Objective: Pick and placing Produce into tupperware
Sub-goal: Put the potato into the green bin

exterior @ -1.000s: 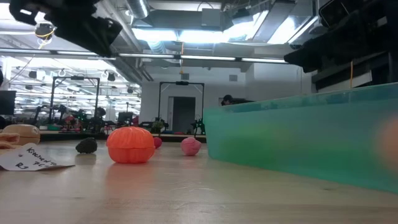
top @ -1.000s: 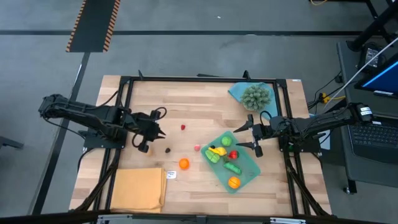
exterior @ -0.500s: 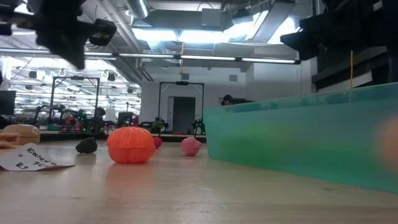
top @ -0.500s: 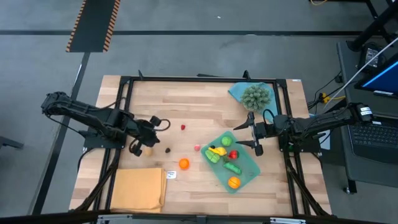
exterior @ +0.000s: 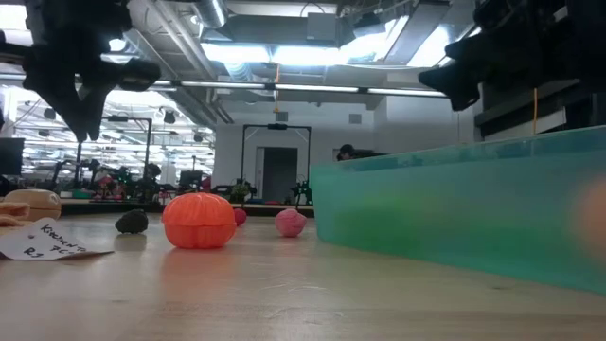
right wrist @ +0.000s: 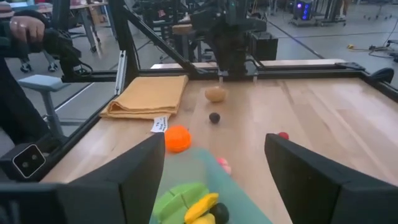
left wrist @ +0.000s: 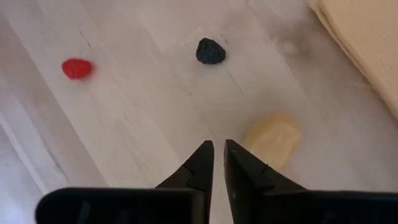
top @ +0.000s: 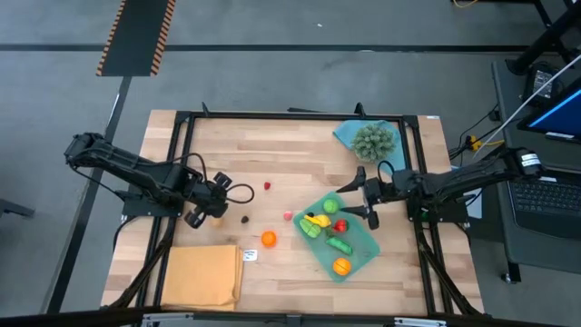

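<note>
We are seeing a folded orange-yellow cloth (top: pixel 202 276) lying at the near left corner of the wooden table (top: pixel 272 145), with a small paper label (top: pixel 250 255) just beside it. The tupperware (top: pixel 363 247) is sitting right of centre, already holding yellow, green, red and orange produce. Loose pieces are lying to its left: an orange one (top: pixel 269 239), a pink one (top: pixel 288 216), a dark one (top: pixel 244 218), a tan one (top: pixel 215 220) and, farther off, a red one (top: pixel 268 186). The left tool (top: pixel 205 211) is hanging just over the tan piece, its fingers (left wrist: pixel 200 167) nearly together and holding nothing. The right tool (top: pixel 359 199) is hovering at the tupperware's far edge with fingers wide apart, empty. A spiky grey-green ball (top: pixel 374 140) is resting on a blue cloth (top: pixel 347 134) at the far right. Beyond the table, a workshop with benches is showing.
</note>
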`<state>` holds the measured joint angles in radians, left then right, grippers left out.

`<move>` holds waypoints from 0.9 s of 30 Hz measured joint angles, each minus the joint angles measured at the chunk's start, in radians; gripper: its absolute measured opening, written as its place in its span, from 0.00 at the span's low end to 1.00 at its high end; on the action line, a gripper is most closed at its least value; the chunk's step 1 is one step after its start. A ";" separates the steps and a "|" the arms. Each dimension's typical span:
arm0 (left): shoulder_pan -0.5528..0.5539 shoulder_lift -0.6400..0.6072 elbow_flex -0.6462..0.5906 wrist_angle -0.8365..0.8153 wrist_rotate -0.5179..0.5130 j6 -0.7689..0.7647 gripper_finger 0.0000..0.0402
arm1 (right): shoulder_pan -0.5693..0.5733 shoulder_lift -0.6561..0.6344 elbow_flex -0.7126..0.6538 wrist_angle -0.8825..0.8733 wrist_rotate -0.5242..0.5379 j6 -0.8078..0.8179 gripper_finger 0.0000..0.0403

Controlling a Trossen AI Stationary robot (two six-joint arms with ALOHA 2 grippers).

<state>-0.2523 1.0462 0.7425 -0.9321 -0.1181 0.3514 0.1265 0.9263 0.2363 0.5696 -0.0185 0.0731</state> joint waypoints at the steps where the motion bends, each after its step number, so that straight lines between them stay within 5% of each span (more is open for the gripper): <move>1: 0.000 0.000 0.000 -0.002 0.000 -0.023 0.09 | 0.000 0.016 0.000 0.017 0.000 0.001 0.69; 16: 0.001 0.000 0.000 0.021 0.000 -0.086 0.18 | 0.000 0.262 0.000 0.247 0.000 0.004 0.69; 27: 0.002 0.000 0.000 0.069 0.000 -0.178 0.24 | 0.000 0.292 0.000 0.268 0.000 0.004 0.69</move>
<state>-0.2508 1.0462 0.7425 -0.8635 -0.1181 0.1730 0.1265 1.2179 0.2367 0.8378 -0.0186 0.0776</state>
